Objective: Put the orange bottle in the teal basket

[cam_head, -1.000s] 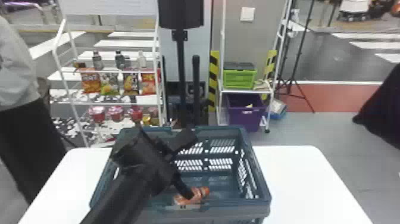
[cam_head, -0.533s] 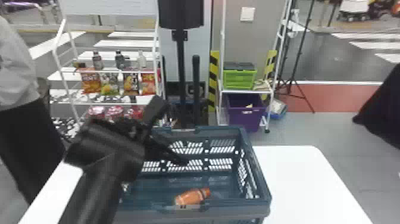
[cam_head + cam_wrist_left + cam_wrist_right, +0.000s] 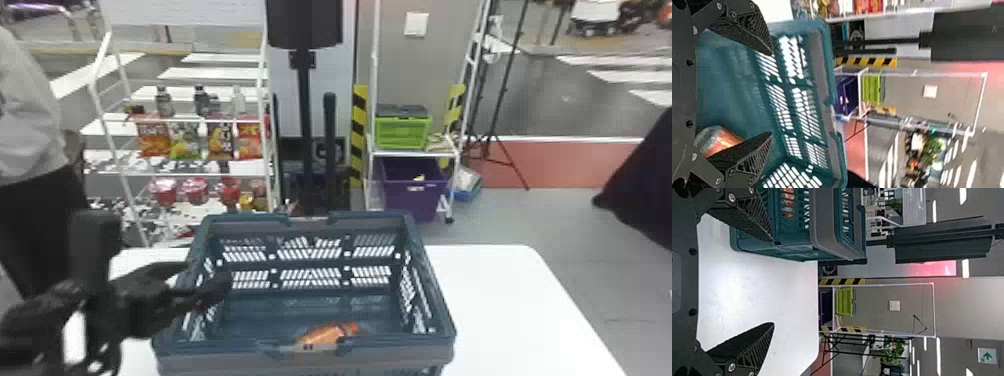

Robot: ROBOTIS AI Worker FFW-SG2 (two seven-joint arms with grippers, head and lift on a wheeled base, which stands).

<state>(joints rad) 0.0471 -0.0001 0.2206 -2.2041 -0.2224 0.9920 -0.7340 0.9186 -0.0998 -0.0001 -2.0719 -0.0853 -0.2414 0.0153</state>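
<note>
The orange bottle [image 3: 327,336] lies on its side on the floor of the teal basket [image 3: 434,300], by the near wall. My left gripper [image 3: 210,272] is at the basket's left rim, its fingers apart with nothing between them. In the left wrist view, the open left gripper [image 3: 772,94] has the teal basket [image 3: 826,66] beyond it, and the orange bottle [image 3: 721,141] shows partly behind one finger. My right gripper [image 3: 773,282] stands open over the table's right part, beside the basket, holding nothing.
The basket stands on a white table [image 3: 505,300]. Behind are a white shelf rack with snacks [image 3: 185,140], a black stand [image 3: 303,125], and a cart with a green crate [image 3: 402,131] and a purple bin [image 3: 414,192].
The left gripper has moved from above the bottle, up and left to the basket's left side. The bottle has stayed in the basket, more fully uncovered by the arm.
</note>
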